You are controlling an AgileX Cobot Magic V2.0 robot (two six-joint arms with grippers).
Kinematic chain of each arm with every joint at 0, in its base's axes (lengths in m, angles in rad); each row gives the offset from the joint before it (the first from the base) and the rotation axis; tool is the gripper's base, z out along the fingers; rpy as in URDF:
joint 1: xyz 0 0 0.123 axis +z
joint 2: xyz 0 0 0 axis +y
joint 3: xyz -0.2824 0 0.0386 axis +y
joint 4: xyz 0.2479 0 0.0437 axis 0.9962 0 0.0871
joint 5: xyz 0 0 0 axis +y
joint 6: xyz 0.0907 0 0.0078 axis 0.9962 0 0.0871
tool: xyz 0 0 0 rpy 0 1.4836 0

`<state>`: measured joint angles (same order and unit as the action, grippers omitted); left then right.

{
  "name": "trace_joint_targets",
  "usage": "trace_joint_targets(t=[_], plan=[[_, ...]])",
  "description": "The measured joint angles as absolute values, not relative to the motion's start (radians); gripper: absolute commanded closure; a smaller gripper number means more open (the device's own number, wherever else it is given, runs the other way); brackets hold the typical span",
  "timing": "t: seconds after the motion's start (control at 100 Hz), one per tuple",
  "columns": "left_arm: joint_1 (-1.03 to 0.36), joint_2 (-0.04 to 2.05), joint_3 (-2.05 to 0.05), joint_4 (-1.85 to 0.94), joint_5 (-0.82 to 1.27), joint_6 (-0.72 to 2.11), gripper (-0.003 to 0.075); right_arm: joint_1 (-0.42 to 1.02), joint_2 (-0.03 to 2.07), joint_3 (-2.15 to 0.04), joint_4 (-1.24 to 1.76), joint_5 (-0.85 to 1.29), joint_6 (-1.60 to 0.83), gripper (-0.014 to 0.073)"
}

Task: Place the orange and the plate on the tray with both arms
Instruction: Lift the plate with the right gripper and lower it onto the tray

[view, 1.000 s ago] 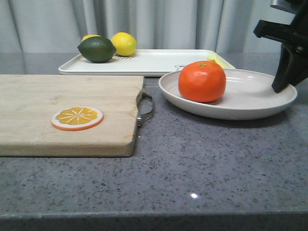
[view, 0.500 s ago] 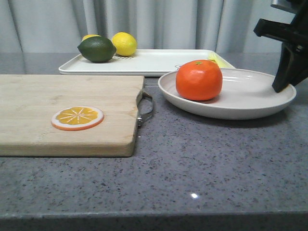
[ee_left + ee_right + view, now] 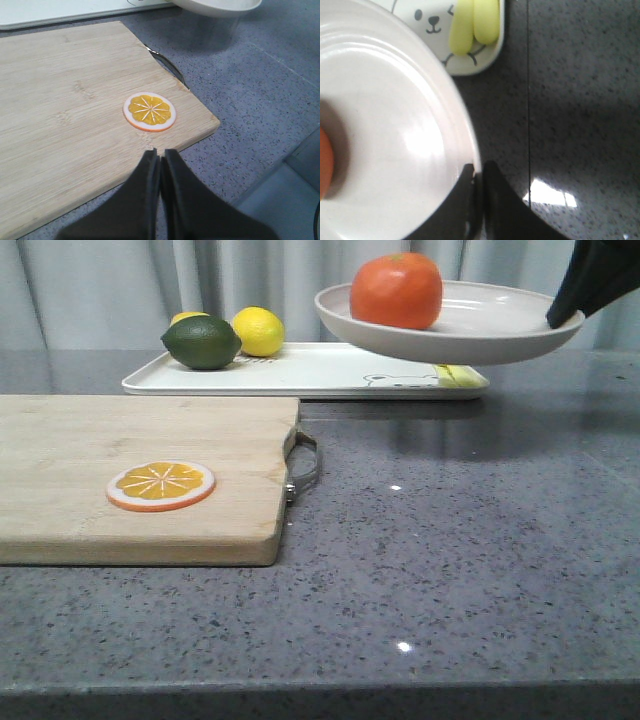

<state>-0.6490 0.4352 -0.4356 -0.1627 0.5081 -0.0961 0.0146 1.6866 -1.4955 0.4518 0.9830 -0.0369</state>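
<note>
The orange (image 3: 396, 289) sits in the off-white plate (image 3: 480, 330), which hangs in the air above the right end of the white tray (image 3: 320, 370). My right gripper (image 3: 560, 315) is shut on the plate's right rim; in the right wrist view the gripper (image 3: 479, 172) pinches the rim (image 3: 465, 130), with the tray's bear face (image 3: 432, 20) below. My left gripper (image 3: 160, 155) is shut and empty over the near edge of the wooden cutting board (image 3: 65, 115). It is out of the front view.
A dark green lime (image 3: 201, 342) and a yellow lemon (image 3: 258, 331) lie at the tray's left end, a yellow-green object (image 3: 475, 22) at its right end. An orange slice disc (image 3: 160, 485) lies on the board (image 3: 130, 470), which has a metal handle (image 3: 305, 465).
The plate with the orange has been lifted off the table by my right gripper and carried up and back over the tray's right end. The orange stayed in about the same spot in the plate.
</note>
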Motion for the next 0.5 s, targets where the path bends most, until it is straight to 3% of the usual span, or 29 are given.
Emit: trace_joint_targets(t=[0.5], plan=[[-0.649,0.435,-0.436,-0.163,0.508,-0.098,0.0739,0.083,2.095,-2.053,0.518,1.089,-0.006,0.0652]])
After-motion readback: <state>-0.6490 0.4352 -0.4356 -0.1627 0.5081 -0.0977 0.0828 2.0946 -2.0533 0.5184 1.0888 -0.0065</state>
